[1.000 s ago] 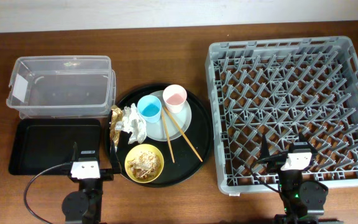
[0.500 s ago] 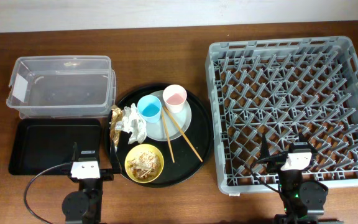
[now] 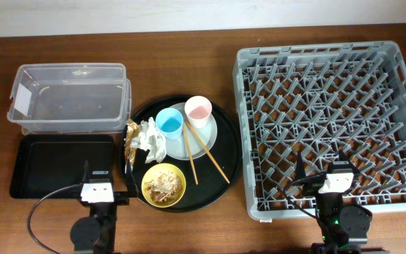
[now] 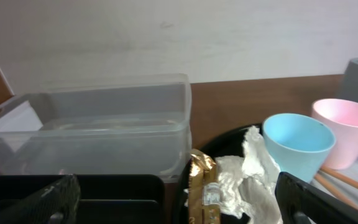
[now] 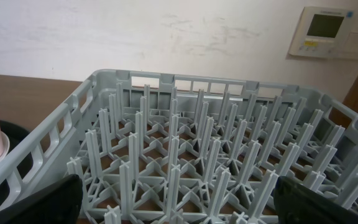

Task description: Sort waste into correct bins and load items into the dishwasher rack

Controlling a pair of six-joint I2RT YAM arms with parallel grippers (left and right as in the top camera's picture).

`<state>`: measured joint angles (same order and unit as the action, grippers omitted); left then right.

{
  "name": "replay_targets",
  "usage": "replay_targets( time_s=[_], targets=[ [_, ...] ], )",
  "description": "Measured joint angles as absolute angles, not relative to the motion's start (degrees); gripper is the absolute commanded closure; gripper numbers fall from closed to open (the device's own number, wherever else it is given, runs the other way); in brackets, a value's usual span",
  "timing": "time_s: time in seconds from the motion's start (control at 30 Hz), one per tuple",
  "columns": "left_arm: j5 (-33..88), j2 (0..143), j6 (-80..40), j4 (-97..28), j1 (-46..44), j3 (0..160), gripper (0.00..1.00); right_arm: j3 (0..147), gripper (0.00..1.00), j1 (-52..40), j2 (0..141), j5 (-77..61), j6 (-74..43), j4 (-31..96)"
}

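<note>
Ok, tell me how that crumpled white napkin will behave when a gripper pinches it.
The napkin is loosely crumpled with raised folds, so it will probably be very light and squash flat rather than resist. It sits tight beside the gold foil wrapper, so a pinch may well drag that along.

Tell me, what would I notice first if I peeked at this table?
The large square grey plastic crate with upright pegs fills the right side, the biggest thing here. In the middle, a big round black tray carries bright things: a small light-blue cup and a small pink cup at the back, a yellow bowl of brown crumbs at the front.
</note>
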<state>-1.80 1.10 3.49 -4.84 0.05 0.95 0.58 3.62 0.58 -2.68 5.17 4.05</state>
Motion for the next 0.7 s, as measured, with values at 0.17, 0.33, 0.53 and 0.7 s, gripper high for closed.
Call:
replay_targets(
  time_s=[0.17, 0.33, 0.53, 0.7],
  targets=[
    [3.88, 1.17, 0.38, -17.23, 0.05, 10.28, 0.01, 0.58, 0.02, 2.48, 0.58, -2.68, 5.17, 4.05],
    [5.58, 30.72, -0.03, -52.01, 0.05, 48.99, 0.01, 0.58, 0.02, 1.76, 0.54, -2.68, 5.19, 4.05],
    [20.29, 67.13, 0.23, -69.36, -0.03, 71.92, 0.99, 0.58, 0.02, 1.72, 0.58, -2.68, 5.17, 4.05],
    [19.16, 75.48, 0.38, -71.22, -0.05, 72.23, 1.00, 0.58, 0.02, 1.72, 0.58, -2.68, 5.19, 4.05]
  ],
)
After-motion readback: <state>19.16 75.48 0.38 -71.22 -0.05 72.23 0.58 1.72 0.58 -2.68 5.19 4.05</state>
